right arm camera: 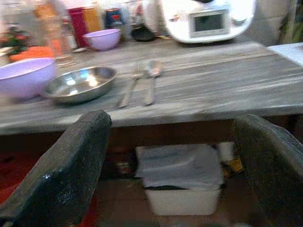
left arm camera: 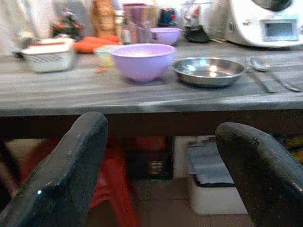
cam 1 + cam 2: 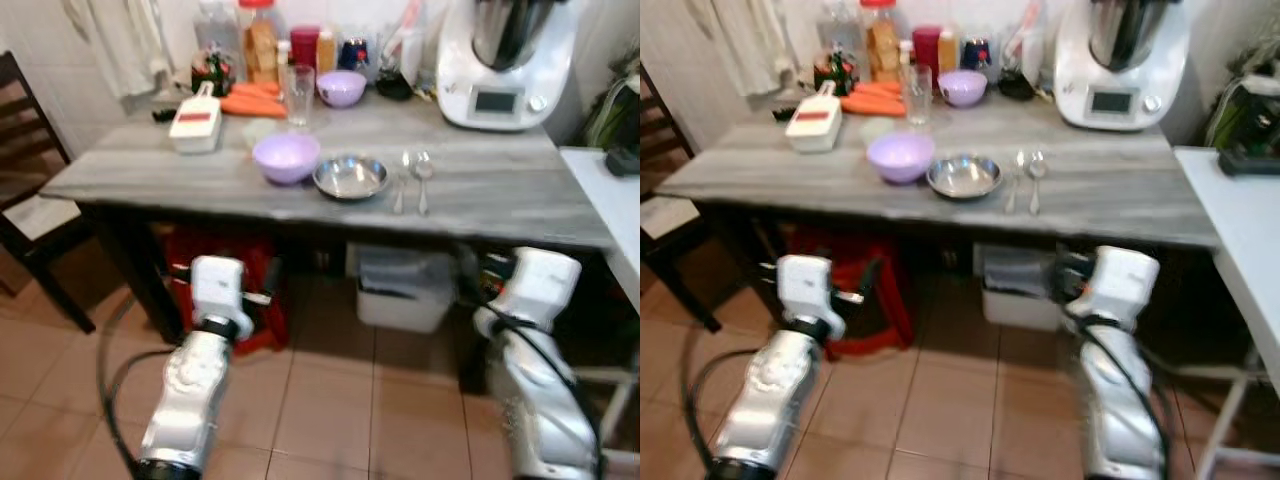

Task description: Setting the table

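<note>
Grey wood-grain counter [image 3: 480, 190] stands before the robot, with terracotta floor tiles below. Near its front edge sit a lilac bowl [image 3: 286, 157] and, just beside it, a shallow steel dish [image 3: 350, 177]; both look empty. Next to the dish lie a fork [image 3: 400, 185] and a spoon [image 3: 423, 178], side by side. Behind the bowl stands an empty drinking glass [image 3: 298, 94], then a second lilac bowl [image 3: 341, 87] whose inside cannot be seen. Carrots [image 3: 252, 99] lie by a white lidded box [image 3: 196, 123]. Bottles and jars along the wall are too blurred to identify. A white kitchen machine [image 3: 506, 70] is cut off at the top.

Both arms are held low, in front of the counter's edge. The left hand [image 2: 161, 161] has its fingers spread wide and holds nothing; the right hand [image 1: 175, 165] is likewise wide apart and empty. Under the counter, a white lidded bin [image 3: 400, 290] and something red [image 3: 262, 300] sit half in shadow.
</note>
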{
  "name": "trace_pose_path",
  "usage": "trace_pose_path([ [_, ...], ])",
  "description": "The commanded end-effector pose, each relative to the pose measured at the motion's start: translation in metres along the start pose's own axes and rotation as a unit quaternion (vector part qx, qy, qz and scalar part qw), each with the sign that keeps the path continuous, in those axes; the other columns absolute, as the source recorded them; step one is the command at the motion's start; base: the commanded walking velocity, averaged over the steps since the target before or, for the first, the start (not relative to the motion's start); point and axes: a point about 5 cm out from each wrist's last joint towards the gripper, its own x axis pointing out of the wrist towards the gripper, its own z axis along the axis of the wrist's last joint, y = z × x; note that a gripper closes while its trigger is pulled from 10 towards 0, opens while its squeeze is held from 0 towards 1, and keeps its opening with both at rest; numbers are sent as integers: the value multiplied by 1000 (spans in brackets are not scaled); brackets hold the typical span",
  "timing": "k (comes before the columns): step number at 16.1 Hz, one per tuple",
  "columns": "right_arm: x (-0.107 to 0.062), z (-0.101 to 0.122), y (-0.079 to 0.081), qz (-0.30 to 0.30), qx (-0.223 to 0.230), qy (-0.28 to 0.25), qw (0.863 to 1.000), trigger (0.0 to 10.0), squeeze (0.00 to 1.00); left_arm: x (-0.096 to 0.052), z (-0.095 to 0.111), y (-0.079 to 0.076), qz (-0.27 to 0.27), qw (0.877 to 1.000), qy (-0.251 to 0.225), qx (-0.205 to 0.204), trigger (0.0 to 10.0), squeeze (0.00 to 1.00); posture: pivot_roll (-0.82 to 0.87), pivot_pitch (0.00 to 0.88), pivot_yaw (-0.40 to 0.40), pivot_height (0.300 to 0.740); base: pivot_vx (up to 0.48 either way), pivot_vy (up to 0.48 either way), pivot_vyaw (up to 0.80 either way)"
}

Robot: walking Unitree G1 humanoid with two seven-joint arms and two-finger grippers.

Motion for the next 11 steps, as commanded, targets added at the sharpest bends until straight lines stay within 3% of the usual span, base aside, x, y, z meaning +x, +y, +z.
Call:
trace_pose_path([
  [1,2,3,-3,-8,-3,-8,1000,10000,0,2,2,-5,-8,1000,-4,2,10000,0,-92,0,62,740,-247,0,0],
  [3,2,4,-5,-12,-1,-11,1000,10000,0,2,2,-6,-9,1000,-6,-1,10000,0,-90,0,69,740,-261,0,0],
  [9,3,3,-2,-7,-3,-11,1000,10000,0,3,5,-7,-30,999,-19,5,10000,0,-92,0,66,740,0,0,0],
  [11,4,5,-3,-7,-4,-12,1000,10000,0,5,6,-9,-34,999,-20,-3,10000,0,-96,8,60,740,0,-266,0],
])
